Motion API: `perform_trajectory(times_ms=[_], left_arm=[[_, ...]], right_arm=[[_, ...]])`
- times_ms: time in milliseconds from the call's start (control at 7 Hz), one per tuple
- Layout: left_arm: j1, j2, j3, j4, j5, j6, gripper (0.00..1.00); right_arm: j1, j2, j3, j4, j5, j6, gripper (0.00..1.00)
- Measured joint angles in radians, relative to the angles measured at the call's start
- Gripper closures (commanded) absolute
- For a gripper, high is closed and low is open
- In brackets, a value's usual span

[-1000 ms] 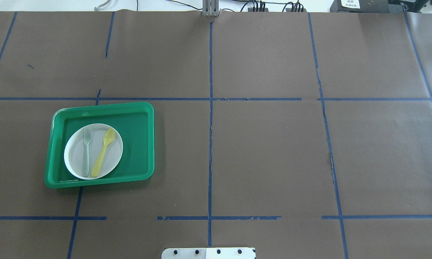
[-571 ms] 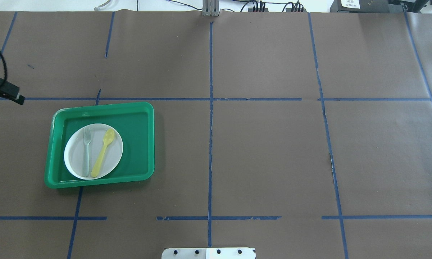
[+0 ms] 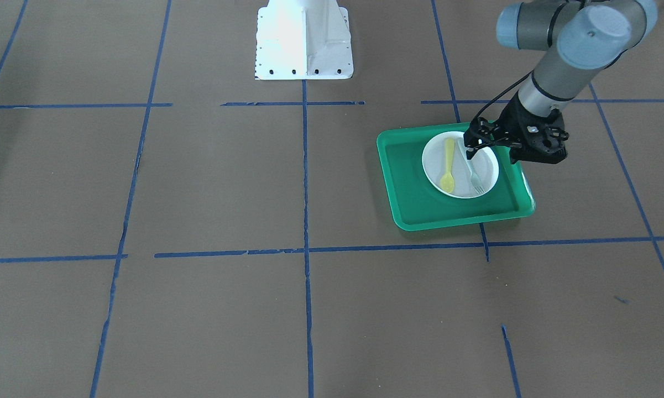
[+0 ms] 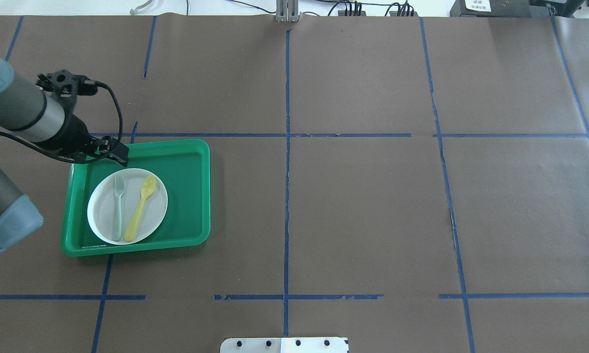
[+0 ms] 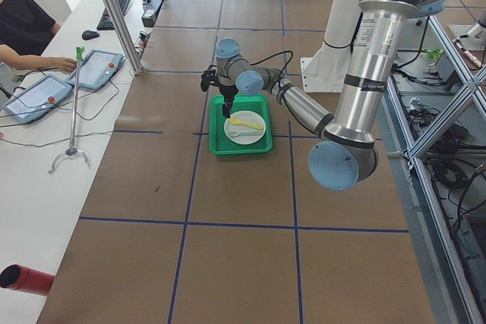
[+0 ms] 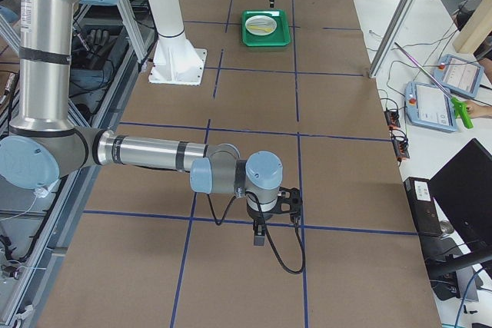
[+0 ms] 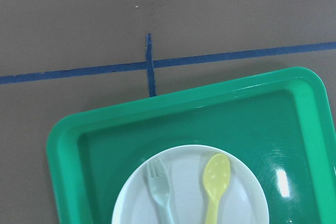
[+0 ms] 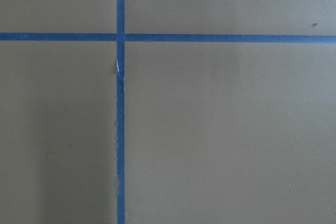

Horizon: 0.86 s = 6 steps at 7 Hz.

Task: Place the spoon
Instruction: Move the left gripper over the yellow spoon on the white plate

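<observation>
The small yellow spoon (image 4: 141, 206) lies on a white plate (image 4: 153, 223), its bowl pointing away from the robot, next to a pale grey-green fork (image 4: 117, 206). The plate sits in a green tray (image 4: 191, 196). The spoon also shows in the front view (image 3: 448, 163) and the left wrist view (image 7: 214, 187). My left gripper (image 4: 121, 158) hangs above the tray near the plate's fork side. It looks open and empty and touches nothing; it also shows in the front view (image 3: 469, 150). My right gripper (image 6: 260, 236) shows only in the right side view, so I cannot tell its state.
The table is covered in brown paper with blue tape lines (image 4: 287, 147). The robot's white base plate (image 3: 304, 41) stands at the table's near edge. My right arm (image 6: 154, 151) stretches low over the table's right end, far from the tray.
My left arm has swung in from the overhead view's left edge to above the tray. The spoon, fork, plate and tray have not moved.
</observation>
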<state>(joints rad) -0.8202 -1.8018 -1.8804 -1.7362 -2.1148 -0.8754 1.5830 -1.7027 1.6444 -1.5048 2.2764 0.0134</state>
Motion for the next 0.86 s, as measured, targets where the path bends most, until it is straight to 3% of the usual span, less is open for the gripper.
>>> perform_trajectory(times_ms=[143,286,571,857], left_arm=[[0.045,-0.007,0.062,-0.084,0.032,-0.053,0.00],[0.076,-0.009,0.105,-0.137,0.051,-0.084,0.07],[0.104,-0.009,0.129,-0.163,0.069,-0.100,0.21],[0.116,-0.007,0.130,-0.161,0.065,-0.103,0.24]], right_arm=[[0.000,0.000,0.000,0.000,0.000,0.000,0.00],[0.000,0.000,0.000,0.000,0.000,0.000,0.00],[0.000,0.000,0.000,0.000,0.000,0.000,0.00],[0.000,0.000,0.000,0.000,0.000,0.000,0.00]])
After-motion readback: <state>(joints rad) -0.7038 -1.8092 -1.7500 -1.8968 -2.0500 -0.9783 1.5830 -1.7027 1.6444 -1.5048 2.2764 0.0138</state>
